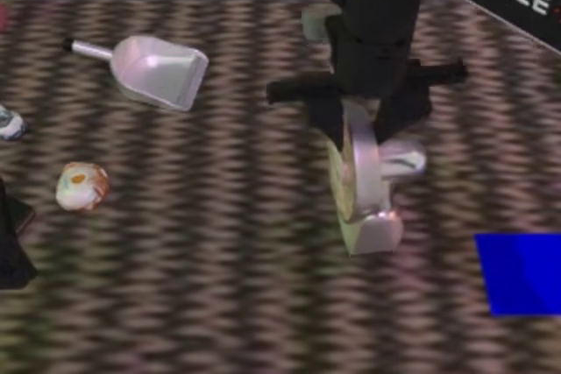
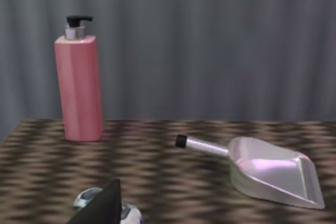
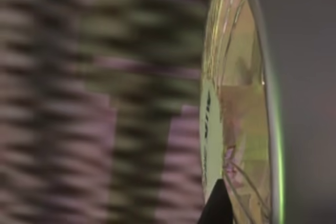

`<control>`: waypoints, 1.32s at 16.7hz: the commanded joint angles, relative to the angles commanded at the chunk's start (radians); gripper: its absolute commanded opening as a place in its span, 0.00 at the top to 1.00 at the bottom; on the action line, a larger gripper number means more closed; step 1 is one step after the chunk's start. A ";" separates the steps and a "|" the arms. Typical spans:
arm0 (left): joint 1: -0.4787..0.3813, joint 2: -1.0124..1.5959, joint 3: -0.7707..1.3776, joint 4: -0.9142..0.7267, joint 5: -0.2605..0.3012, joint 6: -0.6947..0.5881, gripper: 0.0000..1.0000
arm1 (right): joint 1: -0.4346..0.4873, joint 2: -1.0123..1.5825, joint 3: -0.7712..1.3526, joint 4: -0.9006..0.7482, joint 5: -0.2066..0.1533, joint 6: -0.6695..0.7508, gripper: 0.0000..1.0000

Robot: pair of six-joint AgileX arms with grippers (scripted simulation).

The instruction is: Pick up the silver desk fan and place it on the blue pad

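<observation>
The silver desk fan (image 1: 368, 190) is in the middle of the table, its thick disc head seen edge-on and its stubby stand (image 1: 405, 161) pointing to the front. My right gripper (image 1: 364, 124) reaches down over the head's far end and is shut on the disc. In the right wrist view one dark fingertip (image 3: 216, 205) lies against the tan-green grille face of the fan (image 3: 236, 103); the other finger is hidden behind the disc. The blue pad (image 1: 521, 273) lies flat at the right edge, apart from the fan. My left gripper (image 1: 10, 251) is parked at the left edge, open.
A silver scoop (image 1: 158, 72) with a black-tipped handle lies at the back left. A small orange-and-white round object (image 1: 81, 186) sits near the left. A pink pump bottle (image 2: 79, 87) stands at the table's far edge. A small grey object (image 1: 9, 122) lies at the left edge.
</observation>
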 joint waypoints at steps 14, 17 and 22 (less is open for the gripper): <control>0.000 0.000 0.000 0.000 0.000 0.000 0.00 | -0.068 -0.107 -0.131 -0.085 -0.048 -0.295 1.00; 0.000 0.000 0.000 0.000 0.000 0.000 0.00 | -0.124 -0.209 -0.243 -0.088 -0.071 -0.563 1.00; 0.000 0.000 0.000 0.000 0.000 0.000 0.00 | -0.233 -0.409 -0.441 -0.041 -0.082 -1.095 1.00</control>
